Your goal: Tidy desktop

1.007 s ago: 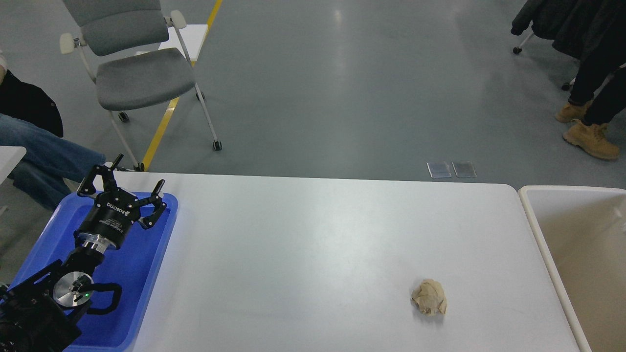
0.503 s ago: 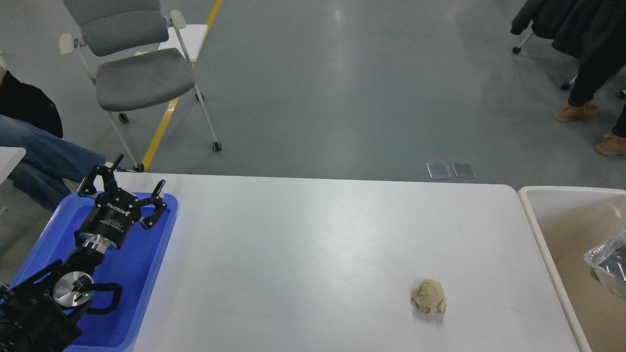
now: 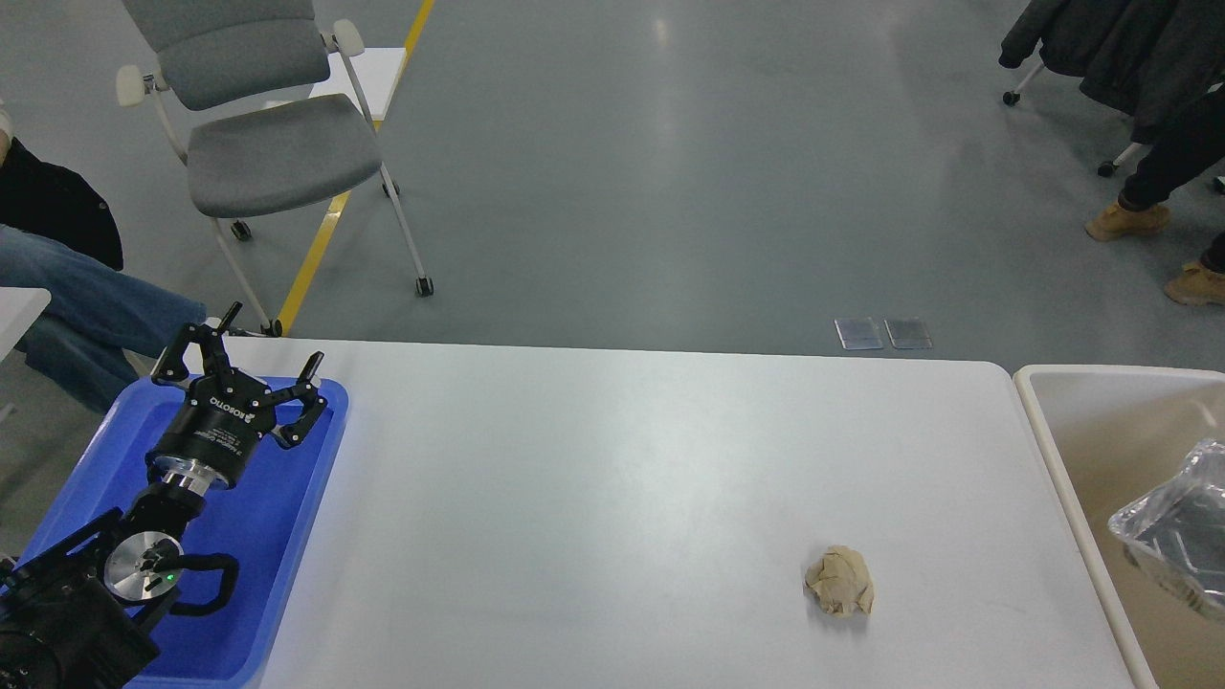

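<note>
The white desktop (image 3: 612, 459) fills the middle of the head view. A crumpled beige paper ball (image 3: 840, 581) lies on it at the front right. My left gripper (image 3: 273, 335) is open and empty, held over the far end of the blue tray (image 3: 287, 517) at the left edge. A dark shape wrapped in clear plastic (image 3: 1172, 531) comes in from the right edge over the beige tub (image 3: 1051, 450). It is probably my right arm's end, but its fingers cannot be made out.
A grey wheeled chair (image 3: 268, 144) stands behind the table's left end. A seated person's legs (image 3: 86, 316) are at the far left. A standing person's boots (image 3: 1129, 220) are at the back right.
The plastic-wrapped shape has come in from the right edge and moved left over the tub. The person at the back right has shifted a foot to the right. My left arm has not moved.
</note>
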Action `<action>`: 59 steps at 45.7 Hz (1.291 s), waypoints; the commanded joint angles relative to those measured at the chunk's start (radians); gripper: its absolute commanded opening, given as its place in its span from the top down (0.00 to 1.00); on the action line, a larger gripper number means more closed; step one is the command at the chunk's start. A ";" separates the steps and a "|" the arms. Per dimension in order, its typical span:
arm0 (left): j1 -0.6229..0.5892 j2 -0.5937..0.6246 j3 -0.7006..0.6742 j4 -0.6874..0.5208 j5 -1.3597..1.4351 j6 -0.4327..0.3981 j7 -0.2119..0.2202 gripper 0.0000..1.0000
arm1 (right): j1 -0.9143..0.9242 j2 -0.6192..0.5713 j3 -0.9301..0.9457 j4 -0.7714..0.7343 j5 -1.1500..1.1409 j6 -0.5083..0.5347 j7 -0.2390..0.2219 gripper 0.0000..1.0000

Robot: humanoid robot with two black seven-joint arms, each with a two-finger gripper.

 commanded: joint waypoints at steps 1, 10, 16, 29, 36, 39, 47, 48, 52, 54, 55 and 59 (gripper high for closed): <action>0.000 0.000 0.000 0.000 0.000 0.000 0.000 0.01 | 0.031 -0.016 0.016 0.016 0.002 -0.026 0.003 0.09; -0.002 0.000 0.000 0.000 0.000 0.000 0.000 0.01 | 0.156 -0.152 0.043 0.088 0.000 -0.015 0.003 0.00; -0.002 0.000 0.000 0.000 0.000 0.000 0.000 0.01 | 0.325 -0.318 0.023 0.292 -0.004 -0.012 0.002 0.00; -0.002 0.000 0.002 0.000 0.000 0.000 0.000 0.01 | 0.749 -0.457 -0.219 0.519 -0.040 0.031 0.000 0.00; -0.002 -0.001 0.000 0.000 0.000 0.000 0.000 0.01 | 0.877 -0.428 -0.230 0.513 -0.027 0.028 0.000 0.00; -0.002 0.000 0.002 0.000 0.000 0.000 0.000 0.01 | 0.927 -0.393 -0.227 0.510 -0.020 0.025 0.000 0.00; -0.002 0.000 0.002 0.000 0.000 0.000 0.000 0.01 | 1.095 -0.283 -0.227 0.504 0.032 0.025 0.000 0.00; -0.002 0.000 0.000 0.000 0.000 0.000 0.000 0.01 | 1.112 -0.264 -0.227 0.504 0.039 0.025 0.000 0.00; -0.002 0.000 0.002 0.000 0.000 0.000 0.000 0.01 | 1.172 -0.197 -0.236 0.504 0.049 0.028 0.000 0.00; -0.002 0.000 0.000 0.000 0.000 0.000 0.001 0.01 | 1.197 -0.162 -0.243 0.505 0.048 0.036 -0.002 0.00; -0.002 0.000 0.002 0.000 0.000 0.000 0.000 0.01 | 1.210 -0.146 -0.248 0.508 0.045 0.039 -0.003 0.00; -0.002 0.000 0.000 0.000 0.000 0.000 0.000 0.01 | 1.252 -0.080 -0.291 0.515 0.034 0.051 -0.043 0.00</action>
